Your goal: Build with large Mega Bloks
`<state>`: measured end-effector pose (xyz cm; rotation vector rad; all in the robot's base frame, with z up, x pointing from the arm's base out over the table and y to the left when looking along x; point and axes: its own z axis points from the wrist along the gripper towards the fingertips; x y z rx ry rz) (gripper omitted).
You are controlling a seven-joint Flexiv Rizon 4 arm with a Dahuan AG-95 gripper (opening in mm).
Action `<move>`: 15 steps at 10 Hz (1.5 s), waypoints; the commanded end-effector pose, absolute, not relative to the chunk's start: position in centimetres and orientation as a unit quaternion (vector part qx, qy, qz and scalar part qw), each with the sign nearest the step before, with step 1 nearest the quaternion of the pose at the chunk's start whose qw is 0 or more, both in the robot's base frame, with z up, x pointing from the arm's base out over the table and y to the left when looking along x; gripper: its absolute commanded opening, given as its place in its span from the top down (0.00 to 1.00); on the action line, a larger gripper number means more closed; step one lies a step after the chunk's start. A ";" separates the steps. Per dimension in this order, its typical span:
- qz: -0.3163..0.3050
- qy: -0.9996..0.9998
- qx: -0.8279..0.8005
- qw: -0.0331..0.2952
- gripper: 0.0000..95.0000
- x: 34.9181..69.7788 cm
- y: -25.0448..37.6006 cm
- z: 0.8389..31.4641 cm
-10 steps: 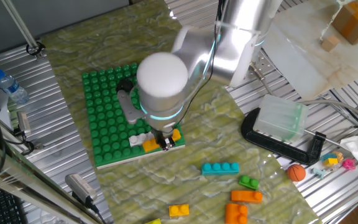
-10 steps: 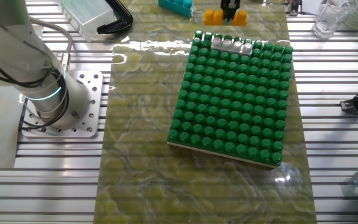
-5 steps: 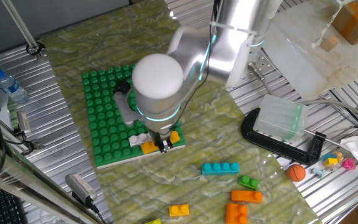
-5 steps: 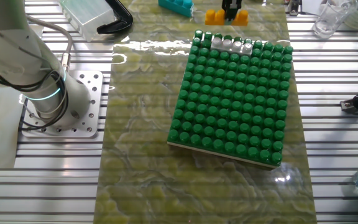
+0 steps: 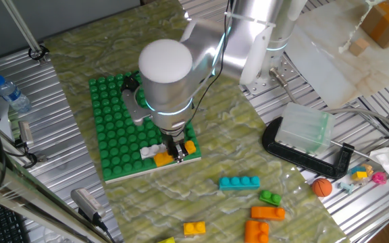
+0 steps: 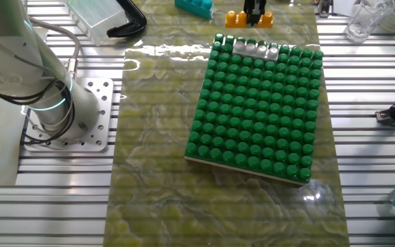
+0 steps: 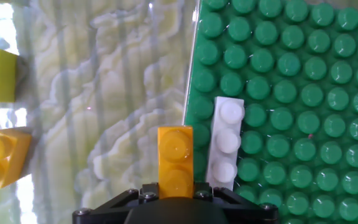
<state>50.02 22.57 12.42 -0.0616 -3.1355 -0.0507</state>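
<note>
The counter (image 5: 235, 138) carries a green baseplate (image 5: 117, 128) at about 9 o'clock from the arm's base in one fixed view. At the plate's 5 o'clock corner the pincer (image 5: 178, 154) is clamped on a yellow-orange brick (image 7: 175, 160), which is held in the air above the plate's edge just beside a white brick (image 7: 225, 143) seated on the studs. Loose cyan brick (image 5: 239, 182), green brick (image 5: 270, 198) and orange brick (image 5: 267, 213) lie toward 5 o'clock. No legible writing shows.

A green studded baseplate (image 5: 117, 142) lies on the marbled green mat (image 5: 248, 135); a water bottle (image 5: 9, 93), black clamp (image 5: 302, 152), clear plastic box (image 5: 306, 128) and small orange ball (image 5: 322, 187) sit around it
</note>
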 end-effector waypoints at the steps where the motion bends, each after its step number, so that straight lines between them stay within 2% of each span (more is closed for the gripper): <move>1: 0.004 -0.995 -0.103 0.004 1.00 50.1 22.2 12.5; 5: 0.001 -0.996 -0.091 0.000 1.00 50.6 17.4 12.3; 15: 0.006 -0.994 -0.110 -0.010 1.00 51.4 16.8 10.0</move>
